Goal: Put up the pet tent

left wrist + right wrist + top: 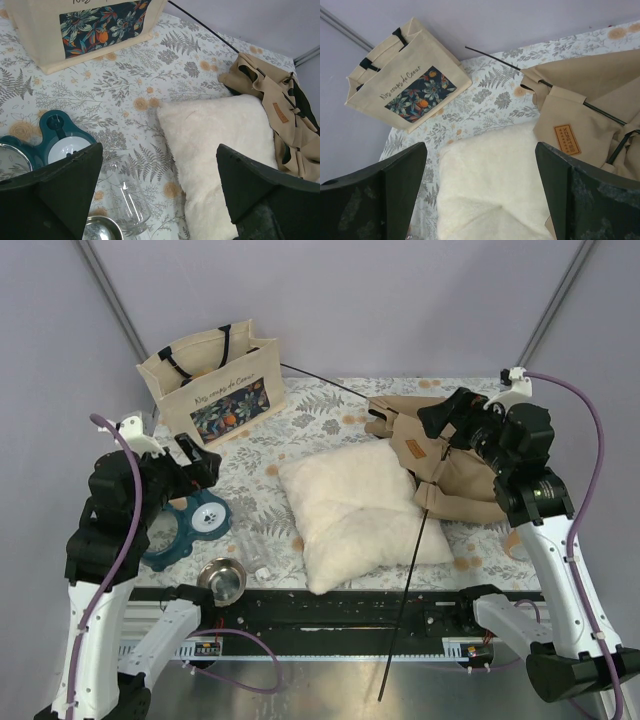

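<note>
The pet tent (455, 475) lies collapsed as a heap of tan fabric at the right back of the table, with a brown label patch (411, 449). A thin black pole (320, 377) sticks out of it toward the back left, and another black pole (405, 600) runs from it past the table's front edge. The tent also shows in the left wrist view (280, 117) and the right wrist view (590, 115). My left gripper (207, 468) is open and empty above the table's left side. My right gripper (438, 418) is open and empty, held above the tent heap.
A fluffy cream pillow (355, 510) lies mid-table. A beige tote bag with floral print (215, 380) stands at the back left. A teal bowl stand (190, 525), a steel bowl (222, 580) and a clear glass (122, 200) lie at the front left.
</note>
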Tool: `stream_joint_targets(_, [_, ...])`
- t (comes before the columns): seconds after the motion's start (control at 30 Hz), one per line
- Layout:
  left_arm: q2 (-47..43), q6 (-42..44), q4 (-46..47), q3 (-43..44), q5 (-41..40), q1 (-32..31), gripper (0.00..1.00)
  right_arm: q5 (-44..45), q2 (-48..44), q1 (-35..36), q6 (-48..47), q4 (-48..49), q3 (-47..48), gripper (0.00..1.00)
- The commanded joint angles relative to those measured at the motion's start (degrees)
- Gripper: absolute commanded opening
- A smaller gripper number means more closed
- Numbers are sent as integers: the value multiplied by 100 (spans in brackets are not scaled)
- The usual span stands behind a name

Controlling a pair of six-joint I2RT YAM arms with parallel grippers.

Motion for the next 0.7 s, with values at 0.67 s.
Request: stream_joint_targets(0.67, [-1115, -894, 523, -1279, 2802, 13, 99, -1464, -1370, 40, 333, -3280, -313, 100])
